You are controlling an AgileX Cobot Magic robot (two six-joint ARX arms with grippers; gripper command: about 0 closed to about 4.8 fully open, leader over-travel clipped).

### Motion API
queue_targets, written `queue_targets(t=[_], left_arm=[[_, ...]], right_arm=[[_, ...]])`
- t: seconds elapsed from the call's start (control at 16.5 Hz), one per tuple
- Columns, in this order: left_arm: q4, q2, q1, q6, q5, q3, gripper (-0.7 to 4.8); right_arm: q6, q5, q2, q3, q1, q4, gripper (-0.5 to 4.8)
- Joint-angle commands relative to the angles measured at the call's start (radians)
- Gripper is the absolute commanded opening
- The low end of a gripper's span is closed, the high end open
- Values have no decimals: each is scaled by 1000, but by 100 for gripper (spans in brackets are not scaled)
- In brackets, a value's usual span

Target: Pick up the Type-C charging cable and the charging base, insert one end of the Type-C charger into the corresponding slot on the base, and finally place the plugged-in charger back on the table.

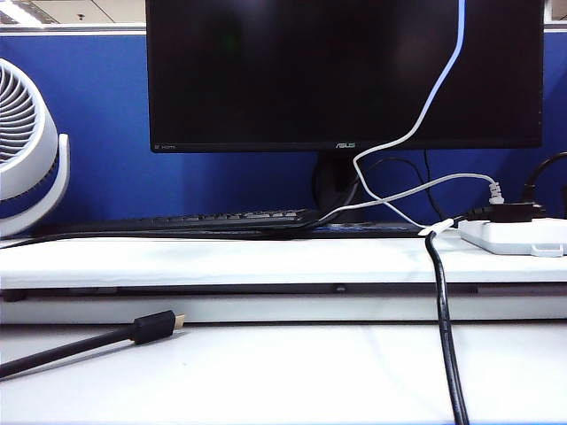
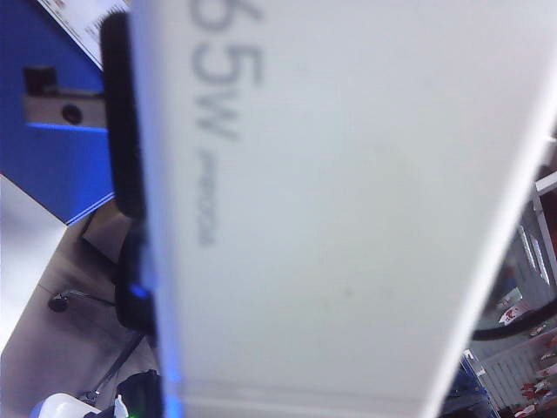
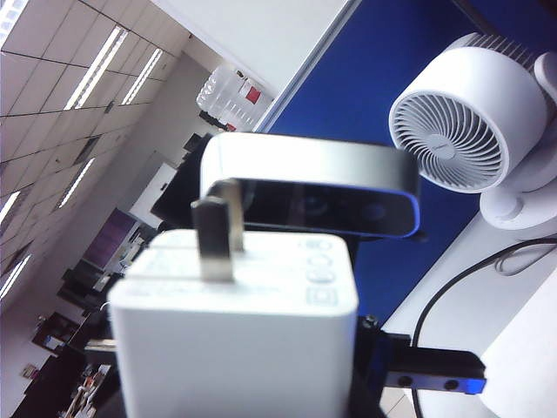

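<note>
The charging base [image 3: 287, 348], a white block with a metal prong sticking out of it, fills the near part of the right wrist view. My right gripper [image 3: 258, 292] is shut on its sides. In the left wrist view the same base [image 2: 348, 218] blocks almost everything, its "65W" print blurred, and a black finger [image 2: 122, 131] lies along one edge. My left gripper's jaws are hidden behind it. A thin white Type-C charging cable [image 1: 425, 115] hangs from the top edge of the exterior view to a small plug [image 1: 436, 228]. Neither gripper shows there above the table [image 1: 266, 381].
A black monitor [image 1: 345, 71] and keyboard [image 1: 221, 219] stand on a raised white shelf [image 1: 221, 261]. A white power strip [image 1: 518, 235] lies at its right end, and a thick black cable [image 1: 446, 336] drops from there. A black gold-tipped cable [image 1: 151, 328] lies front left. A white fan [image 1: 27, 142] stands far left.
</note>
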Motion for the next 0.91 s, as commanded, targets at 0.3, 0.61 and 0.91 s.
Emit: queue_targets(t=[0.3, 0.61, 0.91], left_arm=[[19, -3, 3, 2, 29, 2, -6], [43, -3, 8, -1, 34, 2, -6], [36, -3, 21, -3, 37, 2, -6]], right_arm=[[-10, -29, -5, 7, 2, 7, 93], [-40, -32, -5, 7, 2, -45, 92], [-10, -32, -7, 8, 1, 21, 92]])
